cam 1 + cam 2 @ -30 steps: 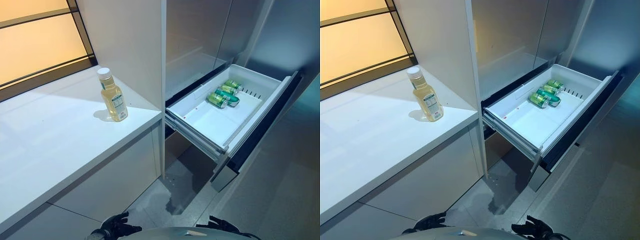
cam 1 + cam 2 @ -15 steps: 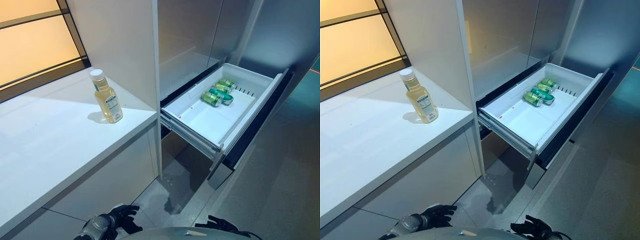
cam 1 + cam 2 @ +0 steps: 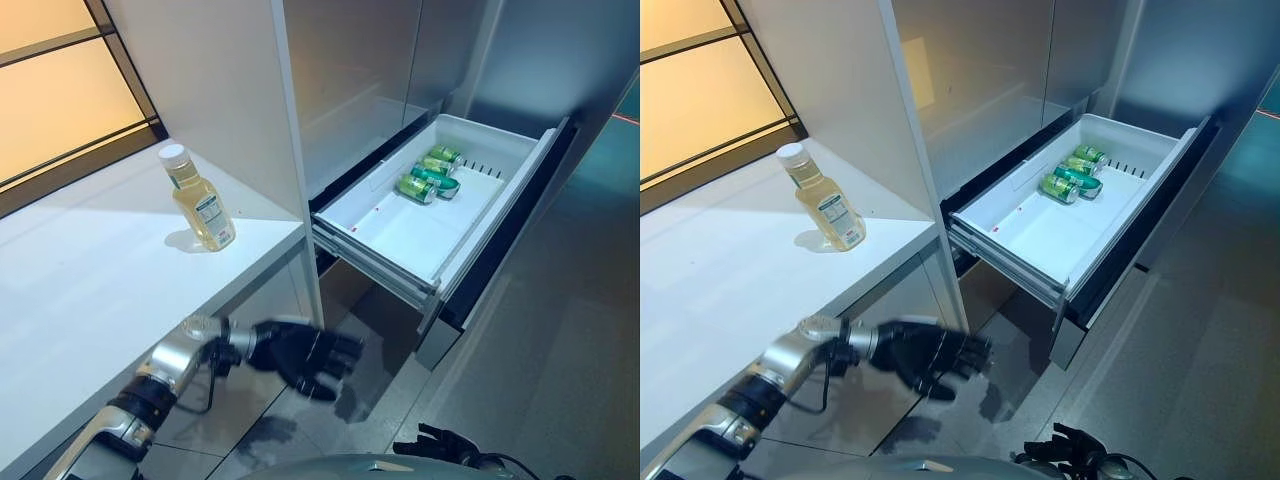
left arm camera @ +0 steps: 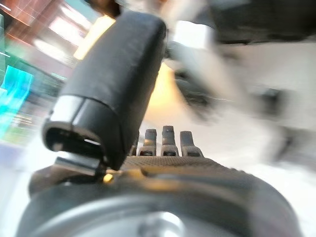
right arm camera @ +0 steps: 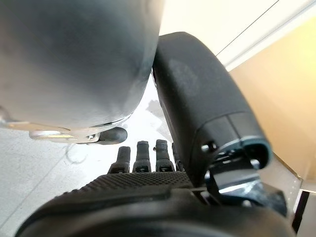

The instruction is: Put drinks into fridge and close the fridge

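A yellow drink bottle point(image 3: 200, 202) with a white cap stands upright on the white counter point(image 3: 90, 290), close to the tall cabinet wall. The fridge drawer point(image 3: 377, 251) is pulled out to the right, and four green cans point(image 3: 426, 175) lie at its far end. My left hand point(image 3: 300, 357) hangs open in front of the counter's edge, below the bottle and left of the drawer, holding nothing. In its wrist view the fingers point(image 4: 163, 142) are straight. My right hand point(image 3: 443, 444) shows at the bottom edge, low beside the body, open and empty, with straight fingers point(image 5: 143, 157).
The tall white cabinet side point(image 3: 210, 90) rises between counter and fridge. The drawer's dark front panel point(image 3: 510, 240) juts out into the grey floor point(image 3: 560, 380). An orange-lit window point(image 3: 60, 110) runs behind the counter.
My left arm has swung up and forward from the bottom edge to counter height, fingers spread. The camera has shifted, so the whole scene sits further left. Bottle, cans and drawer have not moved.
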Controlling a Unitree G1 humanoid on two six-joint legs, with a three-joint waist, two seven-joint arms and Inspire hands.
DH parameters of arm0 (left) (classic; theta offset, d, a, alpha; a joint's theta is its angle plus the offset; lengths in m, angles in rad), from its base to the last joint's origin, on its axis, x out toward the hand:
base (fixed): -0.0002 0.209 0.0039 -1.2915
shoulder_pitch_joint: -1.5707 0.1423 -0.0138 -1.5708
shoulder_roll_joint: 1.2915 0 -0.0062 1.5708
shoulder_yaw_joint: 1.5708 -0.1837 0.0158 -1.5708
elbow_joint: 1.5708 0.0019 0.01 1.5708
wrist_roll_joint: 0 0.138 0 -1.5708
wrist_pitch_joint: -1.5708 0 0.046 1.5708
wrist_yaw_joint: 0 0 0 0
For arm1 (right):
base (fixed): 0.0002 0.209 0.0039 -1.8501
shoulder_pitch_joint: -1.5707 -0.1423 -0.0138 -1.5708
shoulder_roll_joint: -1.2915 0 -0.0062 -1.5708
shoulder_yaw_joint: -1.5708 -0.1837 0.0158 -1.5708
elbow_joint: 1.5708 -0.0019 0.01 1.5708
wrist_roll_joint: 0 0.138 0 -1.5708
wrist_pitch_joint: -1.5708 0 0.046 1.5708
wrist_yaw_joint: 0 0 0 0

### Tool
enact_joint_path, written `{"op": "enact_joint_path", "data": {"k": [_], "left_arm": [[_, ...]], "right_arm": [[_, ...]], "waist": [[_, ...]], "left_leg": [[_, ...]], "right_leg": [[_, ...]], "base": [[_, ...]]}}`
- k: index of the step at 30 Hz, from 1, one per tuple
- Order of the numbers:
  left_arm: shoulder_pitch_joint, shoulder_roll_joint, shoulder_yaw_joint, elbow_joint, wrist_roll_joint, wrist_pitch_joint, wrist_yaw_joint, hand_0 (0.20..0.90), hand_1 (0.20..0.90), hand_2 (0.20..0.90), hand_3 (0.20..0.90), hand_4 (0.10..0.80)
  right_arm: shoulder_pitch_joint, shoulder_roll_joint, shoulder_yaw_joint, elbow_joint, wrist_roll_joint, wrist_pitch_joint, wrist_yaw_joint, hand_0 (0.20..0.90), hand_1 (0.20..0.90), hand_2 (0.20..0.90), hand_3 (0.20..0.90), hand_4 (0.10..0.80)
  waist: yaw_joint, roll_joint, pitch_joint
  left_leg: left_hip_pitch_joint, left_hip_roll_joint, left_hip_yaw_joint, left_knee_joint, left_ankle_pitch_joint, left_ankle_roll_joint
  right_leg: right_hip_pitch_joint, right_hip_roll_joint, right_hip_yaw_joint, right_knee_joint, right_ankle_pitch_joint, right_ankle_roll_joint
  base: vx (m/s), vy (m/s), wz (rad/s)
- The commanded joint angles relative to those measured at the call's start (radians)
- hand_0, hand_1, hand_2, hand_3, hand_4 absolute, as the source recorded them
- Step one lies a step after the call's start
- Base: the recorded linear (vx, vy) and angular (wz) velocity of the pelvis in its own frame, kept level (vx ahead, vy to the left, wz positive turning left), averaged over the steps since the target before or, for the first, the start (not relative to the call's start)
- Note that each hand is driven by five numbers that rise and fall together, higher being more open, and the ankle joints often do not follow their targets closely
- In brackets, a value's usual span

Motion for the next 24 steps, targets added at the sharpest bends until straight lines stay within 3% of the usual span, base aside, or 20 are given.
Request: {"op": "enact_joint_path", "data": {"k": [1, 5, 8, 9, 11, 14, 16, 20, 24], "left_arm": [[-0.144, -0.017, 0.083, -0.132, -0.330, -0.164, 0.070, 0.900, 0.900, 0.900, 0.900, 0.800], [-0.185, 0.001, 0.139, -0.241, -0.425, -0.313, 0.209, 0.900, 0.900, 0.900, 0.900, 0.800], [-0.220, 0.024, 0.202, -0.299, -0.426, -0.528, 0.397, 0.900, 0.900, 0.900, 0.900, 0.800], [-0.225, 0.028, 0.227, -0.317, -0.419, -0.566, 0.457, 0.900, 0.900, 0.900, 0.900, 0.800], [-0.225, 0.022, 0.277, -0.331, -0.295, -0.692, 0.605, 0.900, 0.900, 0.900, 0.900, 0.800], [-0.205, 0.038, 0.343, -0.330, -0.074, -0.826, 0.830, 0.900, 0.900, 0.900, 0.900, 0.800], [-0.180, 0.015, 0.416, -0.329, 0.031, -0.903, 0.953, 0.900, 0.900, 0.900, 0.900, 0.800], [-0.134, -0.024, 0.472, -0.334, 0.184, -0.990, 1.114, 0.900, 0.900, 0.900, 0.900, 0.800], [-0.106, -0.050, 0.455, -0.332, 0.296, -0.999, 1.228, 0.900, 0.900, 0.900, 0.900, 0.800]], "right_arm": [[-0.019, -0.009, 0.021, 0.037, -0.027, -0.050, -0.003, 0.900, 0.900, 0.900, 0.900, 0.800], [0.000, 0.000, 0.027, 0.038, -0.027, -0.055, -0.011, 0.900, 0.900, 0.900, 0.900, 0.800], [0.018, 0.010, 0.036, 0.033, -0.032, -0.055, -0.022, 0.900, 0.900, 0.900, 0.900, 0.800], [0.023, 0.012, 0.036, 0.034, -0.036, -0.056, -0.023, 0.900, 0.900, 0.900, 0.900, 0.800], [0.030, 0.018, 0.041, 0.036, -0.035, -0.060, -0.026, 0.900, 0.900, 0.900, 0.900, 0.800], [0.035, 0.025, 0.043, 0.033, -0.031, -0.059, -0.033, 0.900, 0.900, 0.900, 0.900, 0.800], [0.034, 0.031, 0.046, 0.051, -0.025, -0.073, -0.029, 0.900, 0.900, 0.900, 0.900, 0.800], [0.022, 0.047, 0.051, 0.060, -0.014, -0.072, -0.030, 0.900, 0.900, 0.900, 0.900, 0.800], [0.009, 0.056, 0.051, 0.057, -0.016, -0.061, -0.032, 0.900, 0.900, 0.900, 0.900, 0.800]], "waist": [[-0.006, 0.018, -0.010], [-0.008, 0.014, -0.020], [-0.006, 0.009, -0.030], [-0.005, 0.006, -0.033], [0.001, 0.001, -0.039], [0.013, -0.008, -0.043], [0.027, -0.019, -0.047], [0.048, -0.034, -0.048], [0.058, -0.040, -0.043]], "left_leg": [[0.022, -0.027, 0.005, 0.007, -0.124, 0.038], [0.033, -0.028, -0.001, 0.007, -0.131, 0.040], [0.041, -0.029, -0.006, 0.007, -0.135, 0.040], [0.042, -0.029, -0.009, 0.007, -0.136, 0.040], [0.043, -0.028, -0.012, 0.007, -0.136, 0.038], [0.043, -0.030, -0.021, 0.007, -0.135, 0.039], [0.041, -0.029, -0.030, 0.008, -0.133, 0.038], [0.039, -0.028, -0.044, 0.008, -0.129, 0.035], [0.036, -0.027, -0.051, 0.009, -0.128, 0.037]], "right_leg": [[-0.025, -0.002, -0.014, 0.093, -0.070, 0.064], [-0.013, -0.001, -0.016, 0.095, -0.079, 0.061], [-0.003, 0.000, -0.019, 0.091, -0.085, 0.057], [0.000, 0.001, -0.021, 0.090, -0.087, 0.056], [0.001, 0.003, -0.021, 0.090, -0.092, 0.053], [0.005, 0.005, -0.025, 0.089, -0.097, 0.049], [0.008, 0.007, -0.030, 0.091, -0.102, 0.044], [0.009, 0.009, -0.041, 0.101, -0.112, 0.036], [0.005, 0.009, -0.049, 0.113, -0.120, 0.031]], "base": [[0.047, 0.006, 0.03], [0.069, 0.004, -0.01], [0.063, 0.002, 0.00], [0.050, -0.002, 0.02], [0.037, -0.004, 0.01], [0.000, 0.000, 0.00], [0.009, -0.006, 0.02], [0.019, -0.016, 0.10], [0.008, 0.002, 0.10]]}}
